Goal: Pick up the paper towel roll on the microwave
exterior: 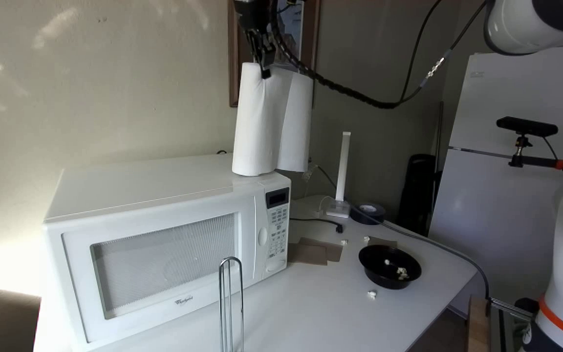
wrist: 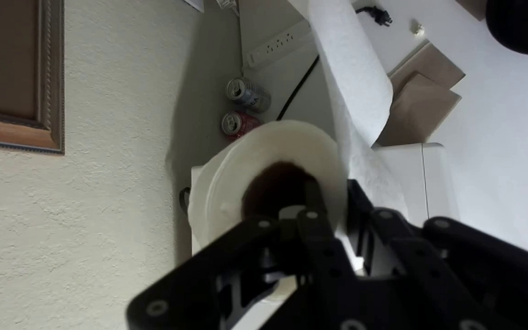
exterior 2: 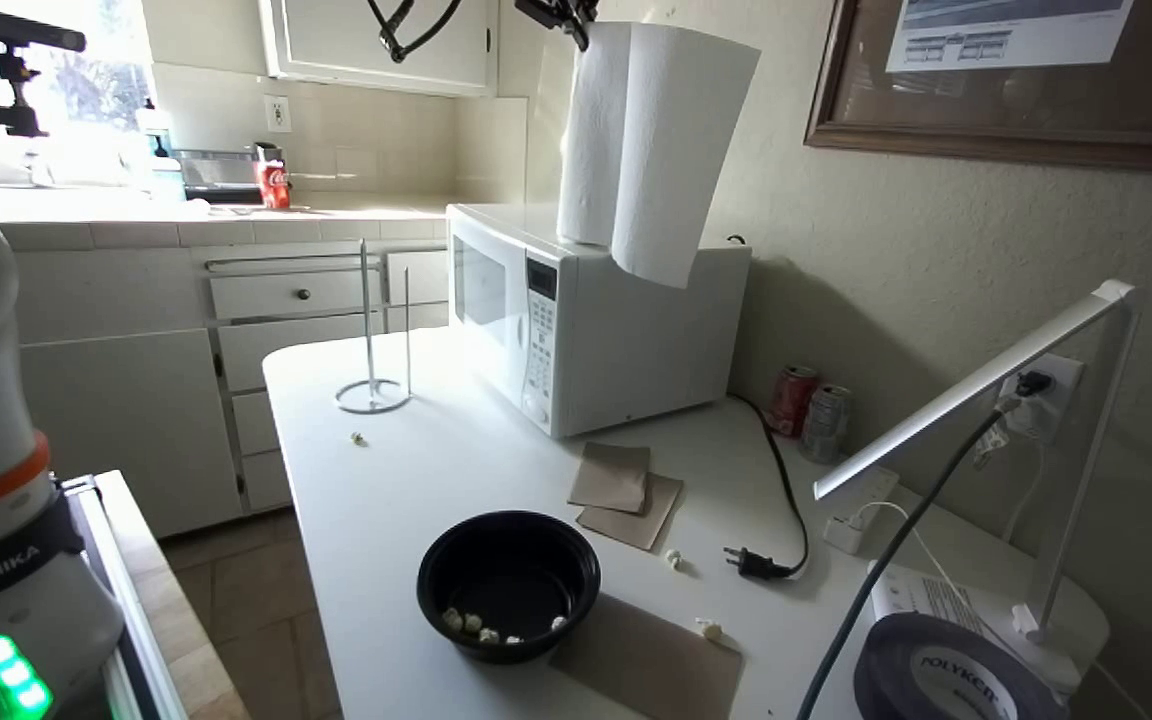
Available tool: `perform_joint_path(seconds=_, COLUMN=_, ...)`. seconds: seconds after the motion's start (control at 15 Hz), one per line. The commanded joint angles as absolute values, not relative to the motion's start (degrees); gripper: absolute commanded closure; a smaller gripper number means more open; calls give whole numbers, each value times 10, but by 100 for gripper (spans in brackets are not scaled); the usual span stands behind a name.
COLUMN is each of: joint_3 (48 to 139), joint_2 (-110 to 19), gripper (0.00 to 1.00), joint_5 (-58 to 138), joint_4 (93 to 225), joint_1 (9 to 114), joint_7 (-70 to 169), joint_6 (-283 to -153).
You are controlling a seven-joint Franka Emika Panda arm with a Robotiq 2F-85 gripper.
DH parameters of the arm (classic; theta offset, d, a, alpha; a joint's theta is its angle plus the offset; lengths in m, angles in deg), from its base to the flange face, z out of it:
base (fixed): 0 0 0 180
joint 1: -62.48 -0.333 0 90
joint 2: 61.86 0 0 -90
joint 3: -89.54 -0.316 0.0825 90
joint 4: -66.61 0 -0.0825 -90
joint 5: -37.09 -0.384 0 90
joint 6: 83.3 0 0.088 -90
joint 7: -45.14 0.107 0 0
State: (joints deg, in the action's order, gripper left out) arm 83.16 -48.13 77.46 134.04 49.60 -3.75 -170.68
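The white paper towel roll (exterior: 257, 127) stands upright at the right end of the white microwave (exterior: 140, 183). Both also show in an exterior view, the roll (exterior 2: 596, 150) with a loose flap hanging past the side of the microwave (exterior 2: 646, 340). I cannot tell whether its base touches the microwave top. My gripper (exterior: 264, 68) is at the roll's top edge. In the wrist view the gripper (wrist: 332, 201) has one finger inside the core hole and the other outside, pinching the wall of the roll (wrist: 227, 201). The paper creases under the outer finger.
A wire stand (exterior 2: 372, 395) is in front of the microwave. A black bowl (exterior 2: 508, 590) with popcorn, brown napkins (exterior 2: 611, 475), a power cord plug (exterior 2: 761, 565), a white lamp (exterior: 342, 166) and cans (exterior 2: 793, 400) are on the table. A framed picture (wrist: 7, 68) hangs close by on the wall.
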Motion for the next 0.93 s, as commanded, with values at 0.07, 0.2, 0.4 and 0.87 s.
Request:
perform_joint_path(seconds=0.07, joint_3=831, joint_2=-475, gripper=52, joint_5=793, joint_4=1331, joint_1=488, joint_7=-54, joint_6=-1689)
perform_joint_path(seconds=0.2, joint_3=831, joint_2=-475, gripper=36, joint_5=792, joint_4=1330, joint_1=487, joint_7=-55, joint_6=-1689)
perform_joint_path(seconds=0.4, joint_3=831, joint_2=-475, gripper=14, joint_5=792, joint_4=1324, joint_1=486, joint_7=-55, joint_6=-1688)
perform_joint_path(seconds=0.87, joint_3=832, joint_2=-474, gripper=0, joint_5=775, joint_4=1258, joint_1=487, joint_7=-34, joint_6=-1679)
